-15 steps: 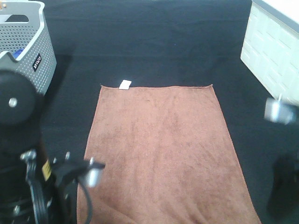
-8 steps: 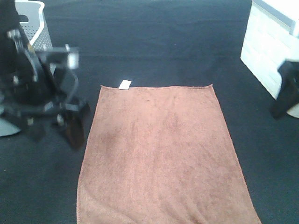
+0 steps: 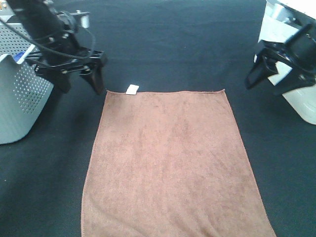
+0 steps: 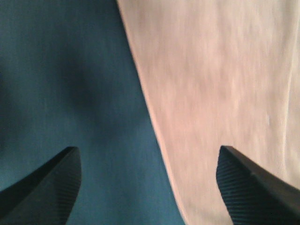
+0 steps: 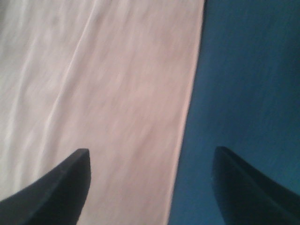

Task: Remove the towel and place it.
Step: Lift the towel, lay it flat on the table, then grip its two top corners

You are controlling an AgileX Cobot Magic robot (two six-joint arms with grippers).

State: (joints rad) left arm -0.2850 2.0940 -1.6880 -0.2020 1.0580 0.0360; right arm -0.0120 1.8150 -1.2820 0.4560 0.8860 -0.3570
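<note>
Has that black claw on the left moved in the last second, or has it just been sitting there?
Yes. The left gripper has swung from the towel's near left corner up to its far left corner, beside the white tag.

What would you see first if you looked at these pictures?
A big brown towel lies flat in the middle of the dark floor, with a small white tag at its far left corner. Two open robot hands are near its far end: the left hand by the tag corner, the right hand off the other corner. A grey basket stands at the left edge.
</note>
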